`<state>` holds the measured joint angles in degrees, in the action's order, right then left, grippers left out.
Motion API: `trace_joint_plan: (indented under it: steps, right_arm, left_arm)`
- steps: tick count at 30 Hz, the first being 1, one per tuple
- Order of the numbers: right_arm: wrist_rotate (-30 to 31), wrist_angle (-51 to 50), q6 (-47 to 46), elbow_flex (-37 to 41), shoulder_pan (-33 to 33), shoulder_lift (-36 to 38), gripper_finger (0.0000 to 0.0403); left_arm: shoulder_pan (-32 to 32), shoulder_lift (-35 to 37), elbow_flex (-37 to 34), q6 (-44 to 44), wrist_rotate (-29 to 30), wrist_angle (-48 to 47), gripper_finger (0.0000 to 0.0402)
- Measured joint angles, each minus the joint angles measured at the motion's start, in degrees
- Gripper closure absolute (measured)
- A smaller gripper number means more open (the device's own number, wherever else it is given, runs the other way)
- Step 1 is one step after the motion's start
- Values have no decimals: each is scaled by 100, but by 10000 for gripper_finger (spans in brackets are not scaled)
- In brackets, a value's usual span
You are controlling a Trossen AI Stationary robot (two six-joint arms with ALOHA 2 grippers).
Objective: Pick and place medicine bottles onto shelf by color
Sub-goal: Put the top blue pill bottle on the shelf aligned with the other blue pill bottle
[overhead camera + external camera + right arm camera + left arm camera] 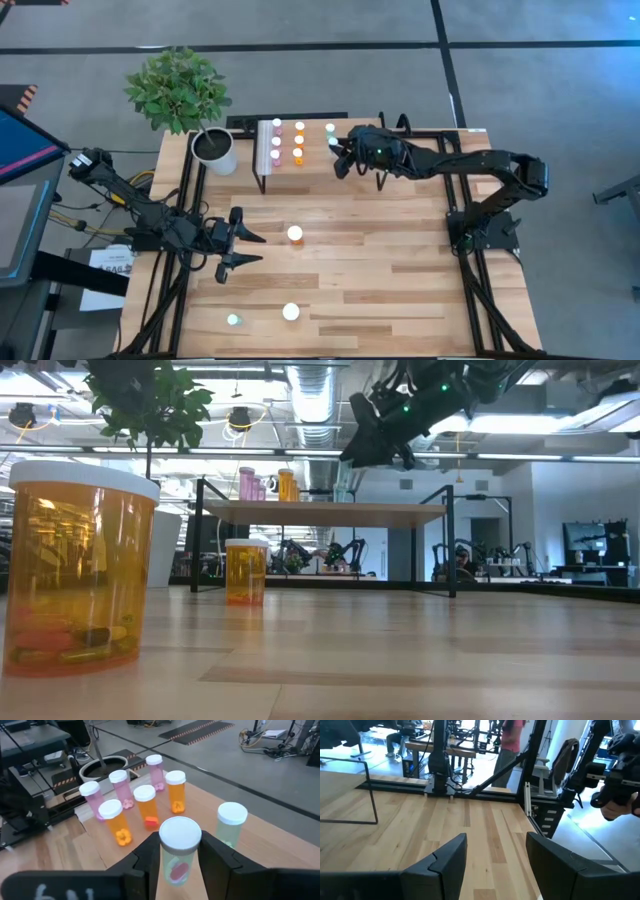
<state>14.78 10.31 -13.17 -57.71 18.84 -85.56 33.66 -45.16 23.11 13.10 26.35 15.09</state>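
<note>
Teal bottle [179, 851] stands upright between right claw [176, 857] fingers.

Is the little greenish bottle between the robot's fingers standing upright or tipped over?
Upright: the teal bottle sits between the right gripper's fingers, its white cap on top.

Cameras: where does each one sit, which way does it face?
High: overhead, straight down; both arms, shelf, plant pot.
Low: tabletop height, level across; big orange bottles, shelf, right tool above.
Left wrist: forward over bare tabletop; own open left tool.
Right wrist: down at shelf; own tool around a green bottle, pink and orange ones behind.
Shared: high and right wrist both show the shelf bottles.
</note>
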Motion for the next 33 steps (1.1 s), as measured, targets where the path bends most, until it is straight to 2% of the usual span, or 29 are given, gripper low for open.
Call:
trace_joint_plan:
  steps: [11, 15, 22, 33]
  right_arm:
    - [-95, -247, 159, -225, 12, -26, 265]
    - [-95, -504, 214, -363, 4, -257, 265]
    - [-69, -374, 216, -616, 45, -837, 268]
    - [-1, -560, 308, -649, 130, -741, 270]
  left_arm:
    - [-94, 1, 0, -1, 1, -2, 210]
    - [-100, 1, 0, 1, 0, -6, 210]
    - [-98, -1, 0, 3, -39, -35, 210]
    - [-98, 1, -1, 5, -45, -123, 210]
